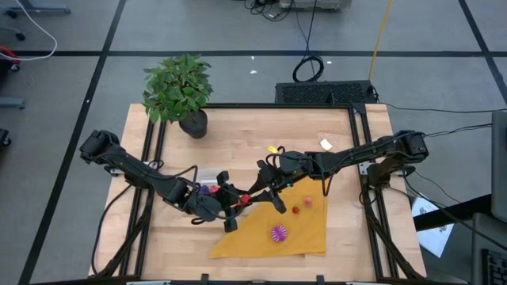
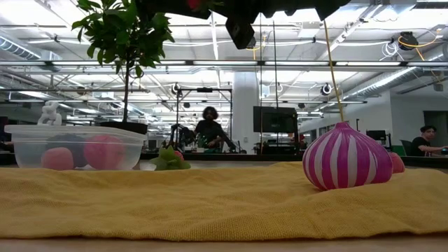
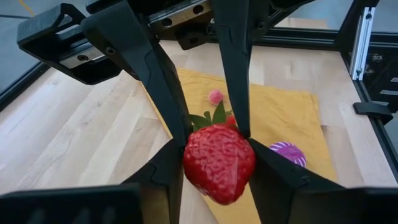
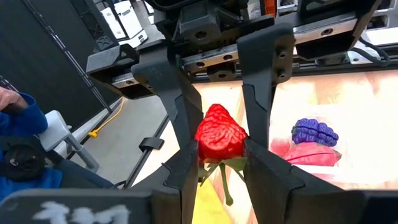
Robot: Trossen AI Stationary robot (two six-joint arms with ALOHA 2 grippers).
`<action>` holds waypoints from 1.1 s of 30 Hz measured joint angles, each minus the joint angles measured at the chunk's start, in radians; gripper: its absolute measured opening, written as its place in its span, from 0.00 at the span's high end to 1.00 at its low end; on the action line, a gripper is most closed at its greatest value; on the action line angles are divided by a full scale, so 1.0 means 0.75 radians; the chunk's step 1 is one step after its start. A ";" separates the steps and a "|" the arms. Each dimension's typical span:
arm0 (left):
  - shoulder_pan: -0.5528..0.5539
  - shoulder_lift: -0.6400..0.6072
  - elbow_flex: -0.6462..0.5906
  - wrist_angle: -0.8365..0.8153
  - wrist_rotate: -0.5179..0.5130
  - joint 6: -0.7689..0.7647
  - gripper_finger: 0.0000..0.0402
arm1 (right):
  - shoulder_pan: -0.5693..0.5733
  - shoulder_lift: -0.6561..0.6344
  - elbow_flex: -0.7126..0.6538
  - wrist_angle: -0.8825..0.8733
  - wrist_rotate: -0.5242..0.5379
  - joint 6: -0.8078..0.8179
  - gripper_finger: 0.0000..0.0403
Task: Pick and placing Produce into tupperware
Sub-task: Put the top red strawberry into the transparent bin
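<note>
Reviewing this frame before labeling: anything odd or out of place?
Yes: both grippers pinch the same strawberry in mid-air, left gripper and right gripper meeting fingertip to fingertip beside the tupperware. It looks like a handover or a tug. Nothing spilled.

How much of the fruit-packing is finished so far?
Partly done. The tupperware already holds pink and purple pieces. In hand is a strawberry, with the jaws of both the left gripper and the right gripper closed on it. Left to do are the striped ball, a small red piece and a pink piece on the yellow cloth.
</note>
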 joint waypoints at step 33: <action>-0.009 0.000 -0.001 0.008 -0.012 -0.001 0.63 | 0.002 -0.002 0.001 0.001 0.024 -0.001 0.73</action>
